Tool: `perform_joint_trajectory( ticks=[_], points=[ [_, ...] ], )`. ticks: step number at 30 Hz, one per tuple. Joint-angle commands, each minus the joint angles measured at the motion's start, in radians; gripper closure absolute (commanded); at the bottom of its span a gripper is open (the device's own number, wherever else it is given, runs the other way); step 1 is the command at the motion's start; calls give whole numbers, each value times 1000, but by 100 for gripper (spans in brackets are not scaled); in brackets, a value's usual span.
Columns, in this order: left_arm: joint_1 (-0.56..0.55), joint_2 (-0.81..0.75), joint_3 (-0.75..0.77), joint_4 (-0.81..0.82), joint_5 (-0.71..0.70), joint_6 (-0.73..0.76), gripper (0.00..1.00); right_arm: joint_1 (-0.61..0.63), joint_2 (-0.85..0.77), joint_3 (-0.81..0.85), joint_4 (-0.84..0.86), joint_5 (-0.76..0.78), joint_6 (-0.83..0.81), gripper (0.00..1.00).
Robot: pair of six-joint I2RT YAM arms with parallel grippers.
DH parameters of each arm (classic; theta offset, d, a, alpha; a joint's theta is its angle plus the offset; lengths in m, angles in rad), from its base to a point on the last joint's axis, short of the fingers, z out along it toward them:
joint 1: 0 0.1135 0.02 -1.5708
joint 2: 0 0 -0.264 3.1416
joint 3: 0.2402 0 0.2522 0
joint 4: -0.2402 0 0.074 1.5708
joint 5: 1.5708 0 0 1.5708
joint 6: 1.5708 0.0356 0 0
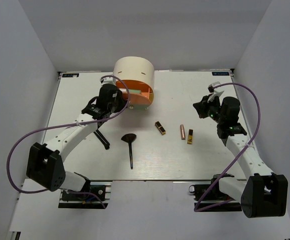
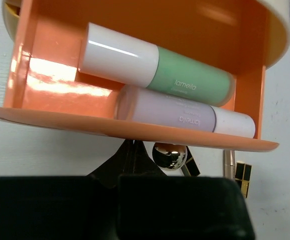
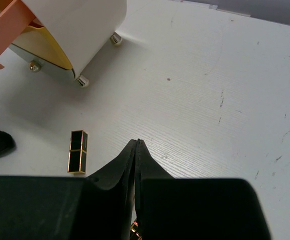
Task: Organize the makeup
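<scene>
In the left wrist view we see the left gripper [image 2: 133,149] as two large dark blocks with tips rising to a wedge under the orange drawer [image 2: 135,131]. Its fingers meet along a thin seam with nothing between them. The drawer's front lip hides the lower edge of the pale lilac bottle [image 2: 180,114], and the frame's upper right corner cuts off the cream box [image 2: 280,30].

The right gripper [image 3: 136,146] is pressed together and empty at the lower centre of its view. We can make out the gold glint beneath it.

Inside the drawer the mint-green tube [image 2: 155,67], white-capped, lies slanted just above the lilac bottle. Both carry small white lettering.

Across the middle of the top view, on the table [image 1: 195,160], lie:
- the thin stick brush [image 1: 102,139]
- the black fan brush [image 1: 130,141]
- a black-and-gold lipstick [image 1: 160,128]
- the rose-gold tube [image 1: 182,131]
- a second lipstick [image 1: 190,136], just beside the rose-gold tube
</scene>
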Motion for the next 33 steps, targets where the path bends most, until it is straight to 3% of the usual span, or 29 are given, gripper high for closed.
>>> perform_joint_trajectory(
  ticks=[1, 29, 33],
  points=[
    [-1, 30, 70, 60, 0, 10, 100, -3, -6, -6, 40, -1, -9, 96],
    [-1, 259, 253, 229, -74, 19, 99, -8, -22, -23, 37, 8, -13, 96],
    [-1, 268, 258, 220, -81, 12, 90, -7, -25, -23, 34, 11, -15, 96]
  ],
)
